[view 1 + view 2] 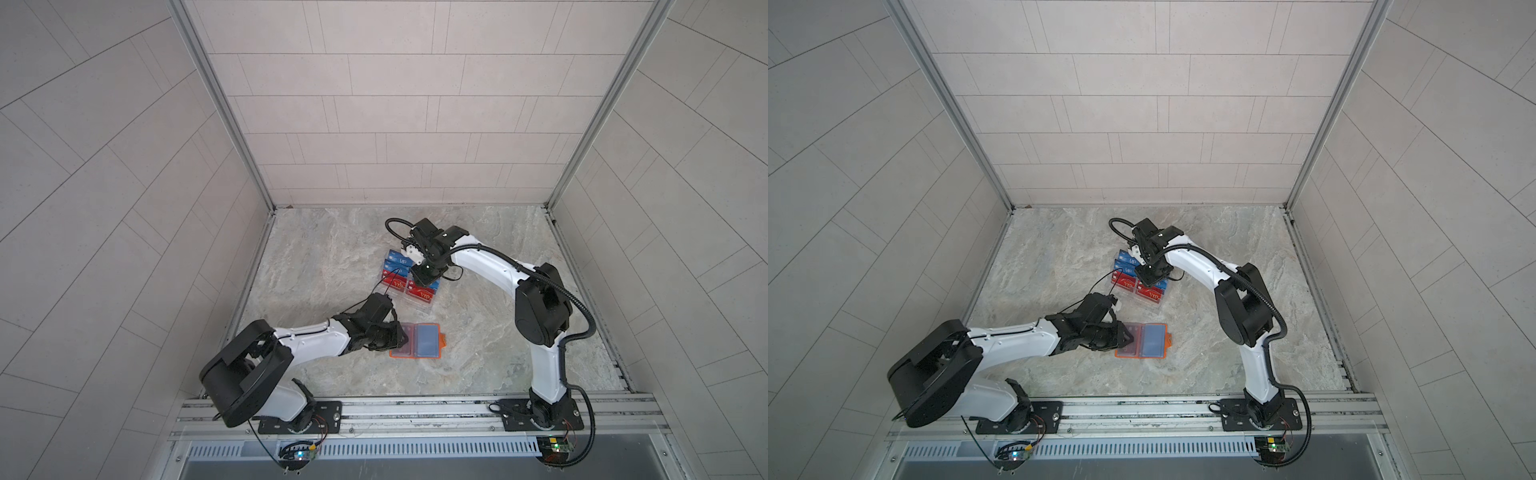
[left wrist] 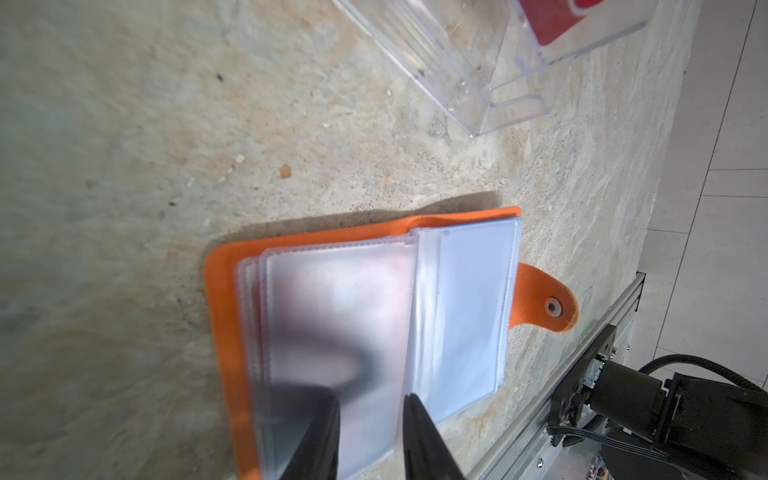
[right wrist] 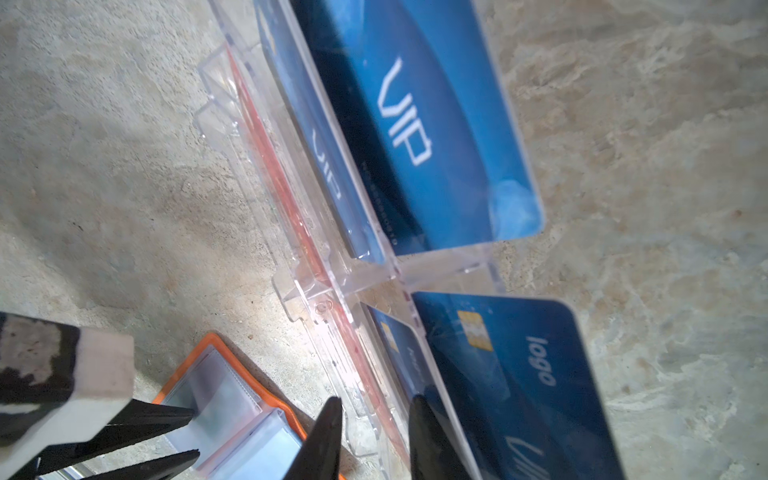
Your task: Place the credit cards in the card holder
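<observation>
Two end effectors: mine, one at each end of the job.
Left end effector (image 2: 372,436): jaws part-spread at the open orange card holder (image 2: 218,316). Both fingers are above the clear sleeves, I judge to pin the booklet flat and lift a pocket mouth.
Right end effector (image 3: 374,436): jaws spread, pinching nothing I can see, lowered at the acrylic rack (image 3: 332,274).
Cards: blue VIP cards (image 3: 436,124) lean ahead of my right fingers, and a blue logo card (image 3: 519,374) is right beside one finger. Red cards (image 1: 397,284) sit in the tiers nearer my left end effector. They lean up, so an edge is free to nip.
Holder's place: flat on the tabletop (image 1: 332,257), beneath my left end effector and near the rack.
Next, I judge: close on one card edge.
</observation>
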You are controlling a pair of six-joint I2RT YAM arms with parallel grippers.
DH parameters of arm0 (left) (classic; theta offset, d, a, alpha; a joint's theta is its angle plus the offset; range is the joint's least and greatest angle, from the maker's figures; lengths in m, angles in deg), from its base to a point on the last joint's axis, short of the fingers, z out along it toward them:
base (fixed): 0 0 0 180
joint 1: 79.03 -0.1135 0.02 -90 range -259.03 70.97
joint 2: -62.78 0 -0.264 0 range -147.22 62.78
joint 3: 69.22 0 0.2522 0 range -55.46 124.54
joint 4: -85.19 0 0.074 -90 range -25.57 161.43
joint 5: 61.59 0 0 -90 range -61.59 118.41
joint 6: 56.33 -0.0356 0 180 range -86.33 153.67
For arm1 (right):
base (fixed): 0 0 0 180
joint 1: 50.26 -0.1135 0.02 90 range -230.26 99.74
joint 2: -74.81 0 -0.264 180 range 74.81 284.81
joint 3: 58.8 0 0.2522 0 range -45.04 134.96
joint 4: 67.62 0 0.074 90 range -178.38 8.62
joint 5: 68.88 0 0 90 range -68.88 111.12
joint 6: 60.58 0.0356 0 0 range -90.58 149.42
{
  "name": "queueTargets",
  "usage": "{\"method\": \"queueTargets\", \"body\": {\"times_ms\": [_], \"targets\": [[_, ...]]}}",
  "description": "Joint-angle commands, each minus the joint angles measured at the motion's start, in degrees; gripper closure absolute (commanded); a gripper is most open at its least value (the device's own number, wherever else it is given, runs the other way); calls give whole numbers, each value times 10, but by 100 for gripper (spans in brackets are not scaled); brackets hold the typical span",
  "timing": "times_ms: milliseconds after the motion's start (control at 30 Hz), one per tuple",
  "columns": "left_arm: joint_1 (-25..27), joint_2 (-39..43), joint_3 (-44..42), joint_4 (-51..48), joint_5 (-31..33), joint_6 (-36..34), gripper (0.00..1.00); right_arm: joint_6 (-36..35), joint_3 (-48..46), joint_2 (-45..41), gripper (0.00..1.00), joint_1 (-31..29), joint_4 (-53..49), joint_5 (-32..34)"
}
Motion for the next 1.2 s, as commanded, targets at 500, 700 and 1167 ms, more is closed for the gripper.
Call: {"method": "queueTargets", "body": {"times_ms": [500, 700, 1167], "targets": [[2, 0, -12, -5, 2, 6, 71, -43, 1, 12, 66, -13, -24, 16], [2, 2, -13, -3, 2, 8, 71, -49, -5, 9, 64, -13, -16, 25], [2, -6, -10, -9, 1, 5, 70, -67, -5, 14, 78, -32, -24, -1]]}}
